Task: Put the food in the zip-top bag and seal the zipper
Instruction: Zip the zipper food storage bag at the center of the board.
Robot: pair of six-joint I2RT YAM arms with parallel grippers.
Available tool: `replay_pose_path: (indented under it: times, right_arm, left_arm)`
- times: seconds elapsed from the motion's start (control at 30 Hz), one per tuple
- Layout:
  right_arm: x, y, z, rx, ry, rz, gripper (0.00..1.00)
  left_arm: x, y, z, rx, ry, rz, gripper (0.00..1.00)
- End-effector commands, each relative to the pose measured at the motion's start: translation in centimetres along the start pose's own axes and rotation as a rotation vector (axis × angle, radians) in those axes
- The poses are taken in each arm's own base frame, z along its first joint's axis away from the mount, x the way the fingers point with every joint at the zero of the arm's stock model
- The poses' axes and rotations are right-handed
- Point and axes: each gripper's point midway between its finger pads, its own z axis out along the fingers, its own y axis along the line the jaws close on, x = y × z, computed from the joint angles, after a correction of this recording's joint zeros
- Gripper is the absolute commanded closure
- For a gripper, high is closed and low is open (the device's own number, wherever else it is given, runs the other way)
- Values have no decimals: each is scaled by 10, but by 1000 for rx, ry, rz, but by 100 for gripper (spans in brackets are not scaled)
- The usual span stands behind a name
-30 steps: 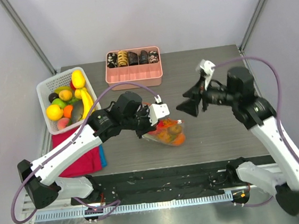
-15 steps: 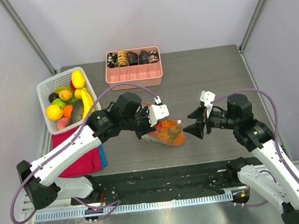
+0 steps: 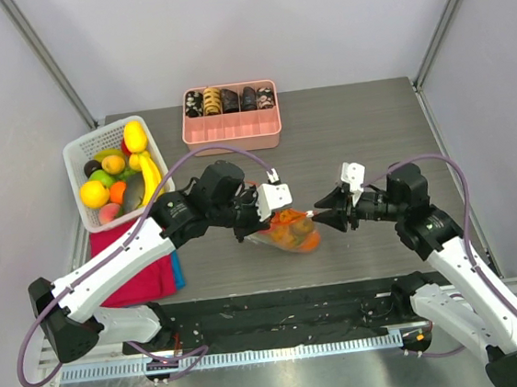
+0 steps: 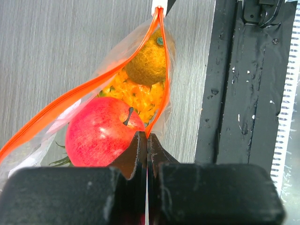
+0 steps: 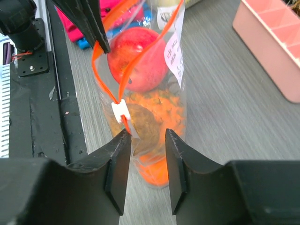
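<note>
Robotics lab test cell: a grey wood-grain table boxed in by plain pale wall panels and metal corner posts. Two white robot arms are bolted to a black base plate, trailing purple cables.

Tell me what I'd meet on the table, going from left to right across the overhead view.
white fruit basket → zip-top bag → right hand
</note>
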Motion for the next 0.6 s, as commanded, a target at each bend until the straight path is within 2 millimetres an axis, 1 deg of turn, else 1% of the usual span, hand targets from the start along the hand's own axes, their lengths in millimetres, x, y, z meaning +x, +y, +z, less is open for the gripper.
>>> replay_pose_path:
  times: [0.0, 0.13, 0.27, 0.37, 0.4, 0.5, 0.57]
  right_arm:
    - [-24, 6, -1, -34, -97, -127, 61]
    - [-25, 13, -2, -57, -104, -132, 61]
    - [-24, 15, -1, -67, -97, -132, 62]
    - [-18, 14, 1, -76, -79, -127, 71]
    - [-18, 15, 2, -79, -77, -125, 81]
    - [-17, 14, 2, -74, -71, -124, 99]
    - [-14, 14, 1, -71, -66, -140, 99]
  left_arm:
    - [-19, 1, -1, 5, -66, 30, 100]
    - [-19, 1, 2, 9, -64, 30, 100]
    - [-20, 3, 2, 6, -65, 33, 100]
    - [-21, 3, 3, 7, -67, 32, 100]
    - [-20, 3, 3, 7, -62, 28, 100]
    - [-20, 4, 2, -1, -61, 30, 100]
    - [-20, 5, 2, -6, -60, 31, 100]
